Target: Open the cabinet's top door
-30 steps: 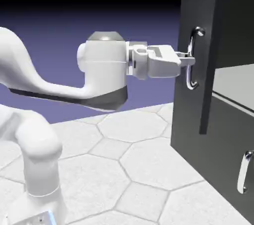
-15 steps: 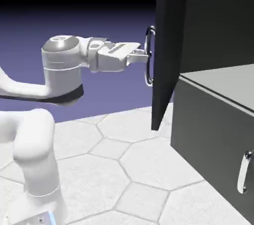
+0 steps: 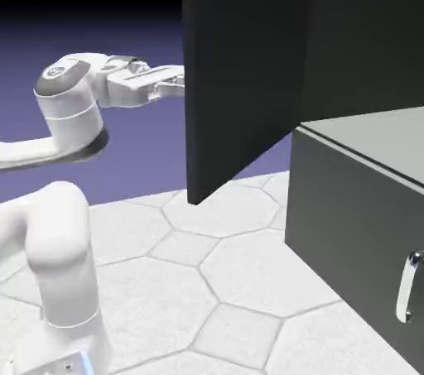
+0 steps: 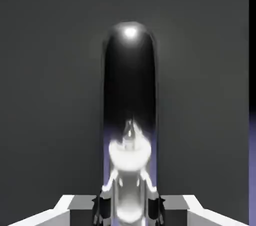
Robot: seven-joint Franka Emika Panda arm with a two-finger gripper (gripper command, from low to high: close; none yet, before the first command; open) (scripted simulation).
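**Top door swung wide, pull nearly done**

Nearest me, in the hand view, my fingers (image 4: 101, 209) are clamped on the door's shiny handle (image 4: 129, 120), so I judge I'm in the pulling stage. In the exterior view the gripper (image 3: 178, 81) sits at the left edge of the top door (image 3: 240, 75), which stands well out from the cabinet (image 3: 364, 199) at far right. Next, I'd let go and back off without bumping the panel.

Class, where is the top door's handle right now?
In the hand view the handle stands upright mid-frame, clamped between the fingers against the top door. In the exterior view the swung-out door hides it.
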